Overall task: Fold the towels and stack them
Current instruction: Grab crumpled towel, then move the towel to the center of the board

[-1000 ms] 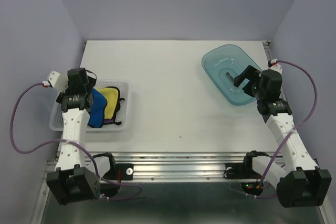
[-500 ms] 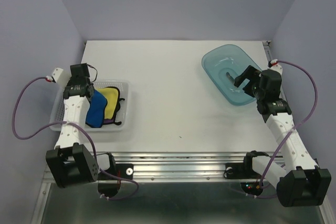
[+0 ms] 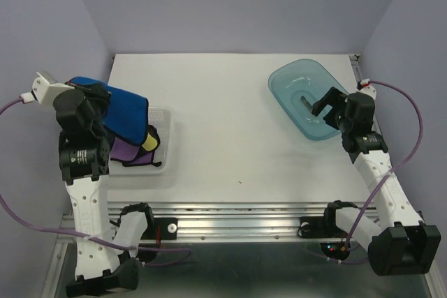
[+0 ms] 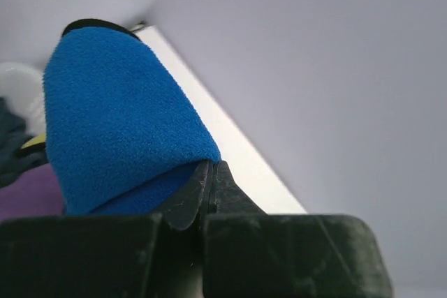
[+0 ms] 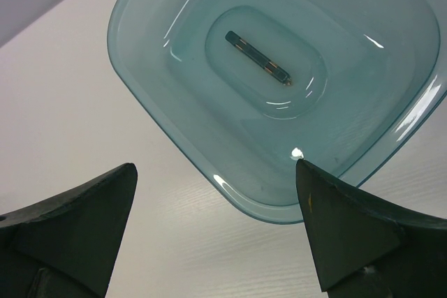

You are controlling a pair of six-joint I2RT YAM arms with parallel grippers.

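Observation:
My left gripper (image 4: pixel 209 171) is shut on a fold of the bright blue towel (image 4: pixel 112 116), which has black edging at its far end. In the top view the blue towel (image 3: pixel 120 111) hangs raised over the left end of the white mesh basket (image 3: pixel 163 114) and the gripper's fingers show in front of the towel. A purple towel (image 3: pixel 126 150) lies in the basket beneath it, with a yellow cloth (image 3: pixel 149 137) and a dark cloth beside it. My right gripper (image 5: pixel 215 165) is open and holds nothing, hovering at the near rim of the teal tray (image 5: pixel 174 12).
The teal tray (image 3: pixel 292 80) sits at the back right with a small dark stick (image 5: pixel 258 56) in its middle. The basket stands at the table's left edge, close to the side wall. White tabletop (image 3: pixel 230 137) spreads between basket and tray.
My left gripper shut on the blue towel and the arm rose, lifting the towel out of the basket and uncovering the purple one. The right arm has not moved.

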